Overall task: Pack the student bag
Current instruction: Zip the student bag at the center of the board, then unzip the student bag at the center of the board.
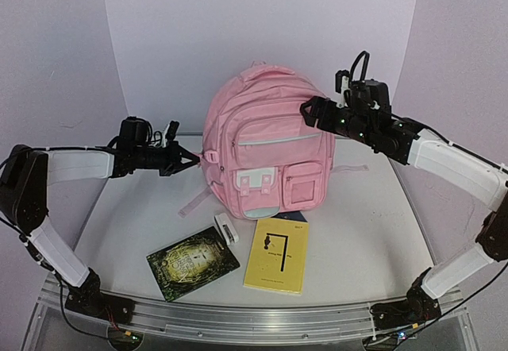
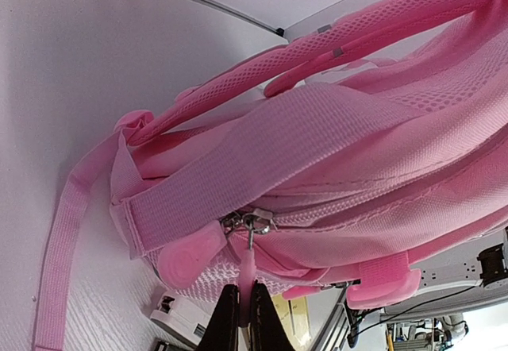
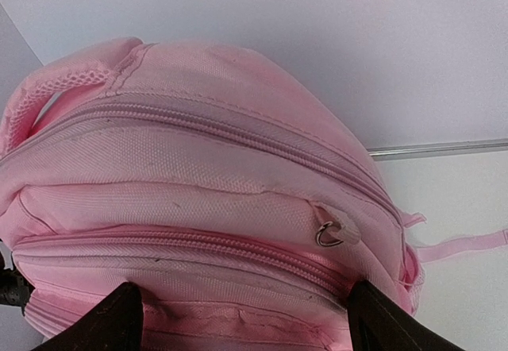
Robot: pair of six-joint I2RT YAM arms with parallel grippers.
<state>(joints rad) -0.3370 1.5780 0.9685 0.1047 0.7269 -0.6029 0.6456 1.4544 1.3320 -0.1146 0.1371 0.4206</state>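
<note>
**Zip pull pinched, bag being braced**

The student bag [image 1: 266, 152] is standing upright mid-worktop [image 1: 365, 208]. The left tool [image 2: 244, 297] is clamping the pink zip pull [image 2: 248, 271] at its side, likely to open it. The right tool [image 1: 306, 113] is gaping wide astride the top, apparently for bracing.

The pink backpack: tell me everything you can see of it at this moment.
The backpack is pink woven fabric with pale zip trim, two front pockets, a white buckled flap and mesh-padded straps. It stands upright on the table, front toward the arms, visible zips closed. The left tool is shut on a pink zip pull at its side; the open right tool straddles its top, contact unclear.
</note>
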